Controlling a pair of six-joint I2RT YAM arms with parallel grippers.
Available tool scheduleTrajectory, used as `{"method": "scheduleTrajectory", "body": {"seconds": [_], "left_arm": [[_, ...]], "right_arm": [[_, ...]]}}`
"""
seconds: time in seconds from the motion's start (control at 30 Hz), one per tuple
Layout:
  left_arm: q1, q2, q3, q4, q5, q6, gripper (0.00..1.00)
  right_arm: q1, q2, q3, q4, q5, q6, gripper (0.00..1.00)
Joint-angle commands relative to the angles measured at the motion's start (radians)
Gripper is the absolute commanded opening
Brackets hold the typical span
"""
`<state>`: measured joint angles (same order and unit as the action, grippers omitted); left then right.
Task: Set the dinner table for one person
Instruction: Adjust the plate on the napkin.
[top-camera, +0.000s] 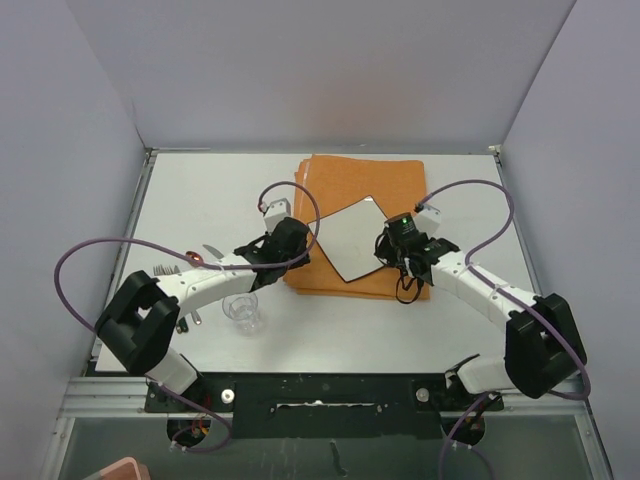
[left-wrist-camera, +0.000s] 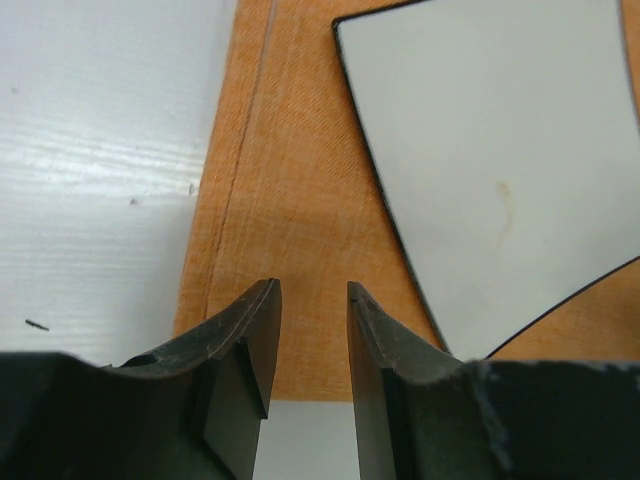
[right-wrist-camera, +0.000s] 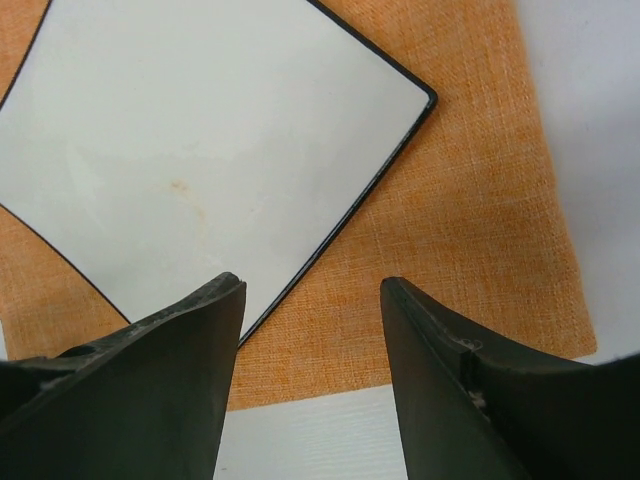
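Observation:
The dinner table (top-camera: 200, 190) is a white top with an orange cloth mat (top-camera: 340, 180) at its middle back. A square white plate (top-camera: 350, 238) with a thin black rim lies on the mat, turned like a diamond. My left gripper (top-camera: 296, 240) hovers at the plate's left corner, open with a narrow gap and nothing in it. In the left wrist view the gripper (left-wrist-camera: 313, 290) is over the mat (left-wrist-camera: 290, 200), with the plate (left-wrist-camera: 500, 170) just to its right. My right gripper (top-camera: 385, 243) is at the plate's right corner. It (right-wrist-camera: 312, 285) stands open and empty over the mat (right-wrist-camera: 450, 230) beside the plate (right-wrist-camera: 200, 150).
A clear drinking glass (top-camera: 243, 312) stands near the front, just below the left forearm. Cutlery (top-camera: 170, 270) lies at the left, partly hidden by the left arm. Plain walls enclose the table on the left, back and right. Purple cables loop off both arms.

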<state>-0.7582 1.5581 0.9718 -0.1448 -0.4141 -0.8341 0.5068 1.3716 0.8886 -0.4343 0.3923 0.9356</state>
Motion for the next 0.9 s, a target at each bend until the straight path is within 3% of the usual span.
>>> {"method": "scheduleTrajectory", "body": {"seconds": [0.0, 0.17, 0.87], "left_arm": [[-0.003, -0.009, -0.051, -0.032, 0.020, -0.097, 0.31], [-0.010, 0.043, -0.075, -0.037, 0.064, -0.149, 0.30], [0.018, 0.137, 0.024, 0.002, 0.127, -0.054, 0.29]], "right_arm": [[-0.009, 0.002, -0.040, 0.072, 0.043, 0.158, 0.57], [-0.015, 0.034, -0.082, 0.113, 0.035, 0.197, 0.57], [-0.035, 0.243, -0.091, 0.372, -0.007, 0.209, 0.55]]}}
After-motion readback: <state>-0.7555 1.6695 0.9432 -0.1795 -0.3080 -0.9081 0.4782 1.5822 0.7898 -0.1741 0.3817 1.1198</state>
